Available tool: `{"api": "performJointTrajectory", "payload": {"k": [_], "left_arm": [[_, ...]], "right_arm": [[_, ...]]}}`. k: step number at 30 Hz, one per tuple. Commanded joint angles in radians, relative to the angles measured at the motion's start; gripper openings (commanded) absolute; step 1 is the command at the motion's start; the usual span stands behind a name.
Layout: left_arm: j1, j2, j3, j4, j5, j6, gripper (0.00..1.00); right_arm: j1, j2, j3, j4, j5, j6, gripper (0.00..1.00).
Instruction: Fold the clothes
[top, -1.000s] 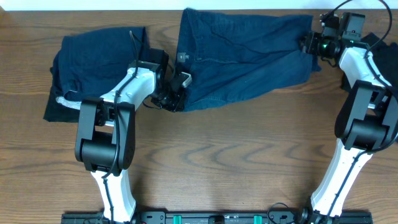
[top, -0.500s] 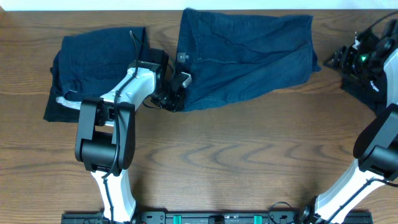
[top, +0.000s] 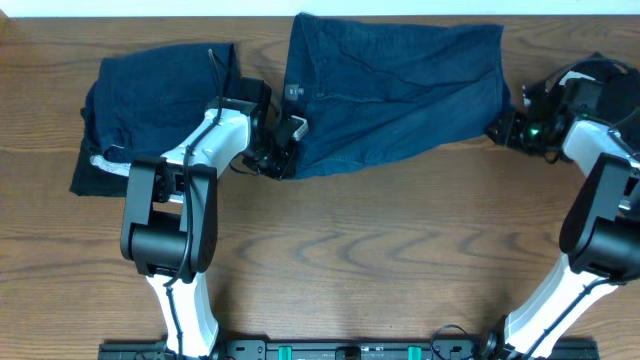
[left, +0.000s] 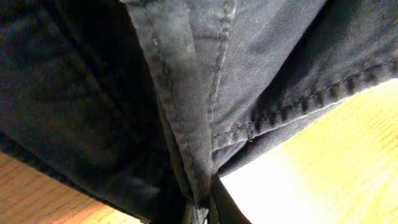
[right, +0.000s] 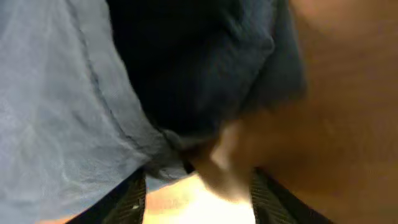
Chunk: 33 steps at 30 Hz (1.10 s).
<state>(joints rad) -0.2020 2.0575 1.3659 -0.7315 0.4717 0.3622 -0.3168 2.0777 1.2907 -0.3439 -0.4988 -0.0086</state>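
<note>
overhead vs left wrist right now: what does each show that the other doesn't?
Overhead only: the whole navy shorts spread out on the far side of the table, a pile of dark clothes to their left, and the right gripper by the shorts' right corner.

Left wrist only: a close-up of the seam and hem stitching, with the fabric running down into the left gripper.

Both: the shorts, the wood tabletop, and the left gripper at the shorts' lower left corner.
</note>
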Motion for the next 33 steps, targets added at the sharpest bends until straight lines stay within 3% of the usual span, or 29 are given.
{"api": "performJointTrajectory", "payload": {"k": [1,6,10,12,16,17,33], "left_arm": [[0.007,0.014,-0.005,-0.003,-0.012,-0.006,0.08],[0.007,0.014,-0.005,-0.003,-0.012,-0.006,0.08],[0.007,0.014,-0.005,-0.003,-0.012,-0.006,0.08],[0.007,0.014,-0.005,-0.003,-0.012,-0.006,0.08],[0.007,0.014,-0.005,-0.004,-0.012,-0.006,0.08],[0.007,0.014,-0.005,-0.004,-0.012,-0.006,0.08],[0.007,0.014,-0.005,-0.012,-0.012,-0.01,0.08]], "right_arm": [[0.036,0.01,-0.06,0.05,-0.003,-0.005,0.56],[0.067,0.01,-0.105,0.122,-0.003,-0.004,0.57],[0.079,0.01,-0.107,0.115,-0.007,-0.001,0.51],[0.079,0.01,-0.107,0.111,-0.007,0.019,0.4],[0.068,0.004,-0.097,0.08,-0.007,0.053,0.04],[0.063,-0.002,-0.089,0.063,-0.007,0.059,0.01],[0.01,-0.459,-0.001,-0.276,0.003,0.082,0.01]]}}
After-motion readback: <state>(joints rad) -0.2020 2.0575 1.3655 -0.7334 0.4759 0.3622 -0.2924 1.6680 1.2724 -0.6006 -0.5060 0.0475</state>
